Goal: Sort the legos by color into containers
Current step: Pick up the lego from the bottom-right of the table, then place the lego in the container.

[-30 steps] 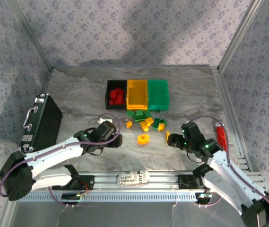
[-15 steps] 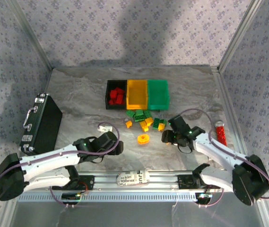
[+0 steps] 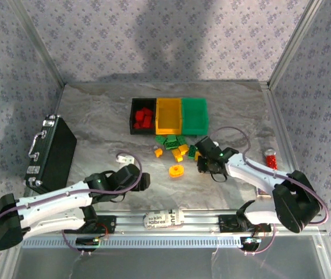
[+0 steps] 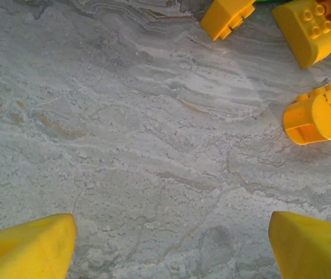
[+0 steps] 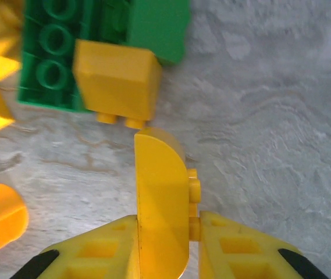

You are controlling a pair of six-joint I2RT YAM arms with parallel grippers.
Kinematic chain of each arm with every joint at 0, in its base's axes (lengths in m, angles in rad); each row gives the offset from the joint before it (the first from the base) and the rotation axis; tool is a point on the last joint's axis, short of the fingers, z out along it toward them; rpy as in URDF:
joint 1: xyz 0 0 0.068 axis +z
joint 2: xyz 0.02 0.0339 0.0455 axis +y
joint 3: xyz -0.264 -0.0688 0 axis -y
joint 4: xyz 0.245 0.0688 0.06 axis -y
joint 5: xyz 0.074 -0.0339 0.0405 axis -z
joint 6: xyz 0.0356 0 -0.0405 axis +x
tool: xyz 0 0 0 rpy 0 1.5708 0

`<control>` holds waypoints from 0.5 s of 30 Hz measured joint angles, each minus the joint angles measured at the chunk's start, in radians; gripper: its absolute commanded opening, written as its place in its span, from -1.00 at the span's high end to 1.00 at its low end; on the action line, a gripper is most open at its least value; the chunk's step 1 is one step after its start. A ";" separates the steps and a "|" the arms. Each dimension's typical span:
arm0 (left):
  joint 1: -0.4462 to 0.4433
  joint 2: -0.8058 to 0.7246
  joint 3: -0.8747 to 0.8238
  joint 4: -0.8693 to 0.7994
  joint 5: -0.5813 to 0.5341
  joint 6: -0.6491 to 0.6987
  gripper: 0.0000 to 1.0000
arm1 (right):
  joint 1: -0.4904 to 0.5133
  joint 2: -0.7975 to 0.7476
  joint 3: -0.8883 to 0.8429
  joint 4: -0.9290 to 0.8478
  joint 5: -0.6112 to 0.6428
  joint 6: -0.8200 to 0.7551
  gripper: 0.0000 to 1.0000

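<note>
Grip, right: my right gripper is clamped on a yellow curved brick, with one yellow finger pressed against its flat left side and the other against its studded right side.
Brick position: it stands on edge between my fingers. Its far end reaches past the fingertips over the grey marbled table, at the near right edge of the loose pile.
Brick appearance: glossy yellow-orange and rounded along its upper face, with studs showing on its right side.
Neighbours: a sloped yellow brick lies just beyond the tip, studs toward me, overlapping a green brick. I cannot tell whether the two yellow pieces touch.
Grip, left: my left gripper has its fingers wide apart over bare table and holds nothing. The round orange piece lies ahead to its right.
Containers: the black bin holds red bricks. The orange-yellow bin and green bin join it in a row beyond the pile, apart from my right gripper.
Other items: a black case sits at the far left, and a red cylindrical item at the right edge.
</note>
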 measured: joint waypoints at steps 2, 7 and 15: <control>0.000 -0.007 -0.001 -0.005 -0.004 0.000 -0.71 | 0.020 0.000 0.050 -0.028 0.020 -0.002 0.46; 0.000 -0.008 -0.008 -0.012 -0.007 0.000 -0.72 | 0.043 0.004 0.208 -0.084 0.040 -0.034 0.43; -0.018 -0.006 -0.036 0.000 -0.003 -0.005 -0.71 | 0.037 0.282 0.650 -0.146 0.023 -0.148 0.44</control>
